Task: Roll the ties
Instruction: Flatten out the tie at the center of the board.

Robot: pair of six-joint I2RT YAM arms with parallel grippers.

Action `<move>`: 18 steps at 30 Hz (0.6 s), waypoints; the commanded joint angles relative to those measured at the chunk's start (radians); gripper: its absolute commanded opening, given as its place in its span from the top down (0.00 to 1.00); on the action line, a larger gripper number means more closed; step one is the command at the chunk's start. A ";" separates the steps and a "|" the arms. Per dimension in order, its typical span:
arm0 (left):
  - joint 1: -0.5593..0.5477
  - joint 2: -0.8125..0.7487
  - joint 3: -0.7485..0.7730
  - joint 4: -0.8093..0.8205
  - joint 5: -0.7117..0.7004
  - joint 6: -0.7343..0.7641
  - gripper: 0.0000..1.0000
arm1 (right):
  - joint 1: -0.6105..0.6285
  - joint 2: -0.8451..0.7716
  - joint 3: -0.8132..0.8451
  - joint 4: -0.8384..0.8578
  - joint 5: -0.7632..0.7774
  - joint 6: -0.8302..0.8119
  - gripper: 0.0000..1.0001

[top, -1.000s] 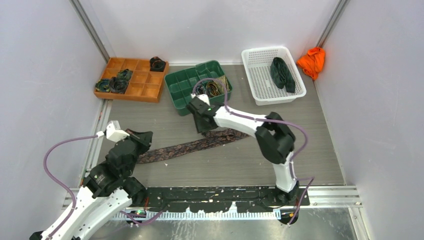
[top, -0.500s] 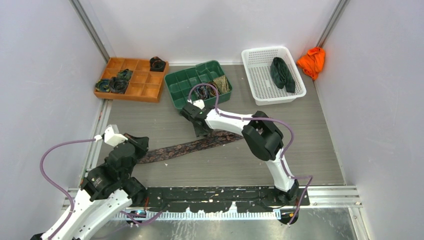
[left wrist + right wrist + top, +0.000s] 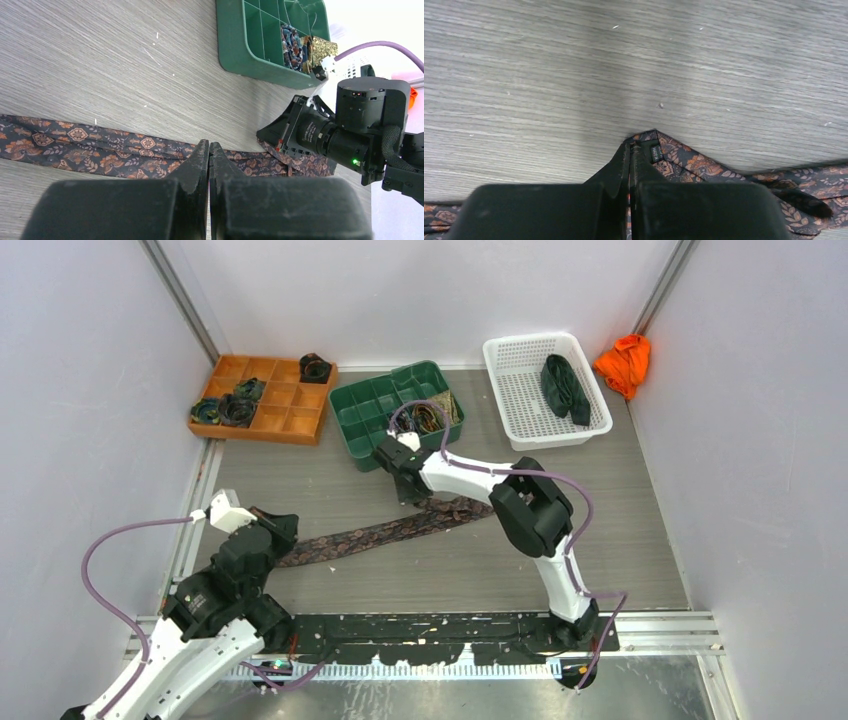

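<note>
My right gripper [image 3: 630, 150] is closed, its fingertips pinched together on the wide end of the brown tie [image 3: 370, 536]. There the cloth rises to a point against the tips, and a small black label [image 3: 654, 151] sits just beside them. From above, that gripper is reached out to about the middle of the table [image 3: 620, 540], pointing down at the tie's broad end.

My left gripper [image 3: 209, 150] is also closed, finger against finger, and I see nothing between them. It sits near the left edge of the table, close to the tie's narrow end. In its own camera the tie runs across just beyond the fingertips, and I cannot tell whether they touch it.

The brown tie lies flat and unrolled in a long diagonal, from near the left edge up towards the table's middle.

Along the far edge:
- The green tray [image 3: 365, 405] sits just beyond the right gripper, with coiled ties [image 3: 430, 416] in its right-hand compartments.
- The orange tray [image 3: 290, 425] is in the far left corner, with rolled ties [image 3: 228, 408] at its left end and one more [image 3: 316, 367] at its far right corner.
- The white basket [image 3: 500, 390] is towards the far right and holds a loose dark green tie [image 3: 565, 388].
- The orange cloth [image 3: 624, 362] is bunched in the far right corner.
</note>
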 commanded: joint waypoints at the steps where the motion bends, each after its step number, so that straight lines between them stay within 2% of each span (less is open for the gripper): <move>1: 0.001 0.012 0.001 0.008 -0.023 0.008 1.00 | -0.038 -0.053 -0.038 -0.022 0.067 0.001 0.99; 5: 0.001 0.015 0.003 0.011 -0.020 0.008 1.00 | -0.120 -0.116 -0.065 -0.075 0.087 0.031 0.99; 14: 0.001 0.016 -0.010 0.023 -0.015 0.013 1.00 | -0.415 -0.313 -0.359 -0.015 0.102 0.024 0.98; 15: 0.001 0.017 -0.014 0.029 -0.010 0.013 1.00 | -0.435 -0.328 -0.364 -0.028 0.129 0.020 0.96; 18: 0.002 0.029 -0.016 0.040 0.001 0.017 1.00 | -0.470 -0.365 -0.358 -0.075 0.224 0.022 0.76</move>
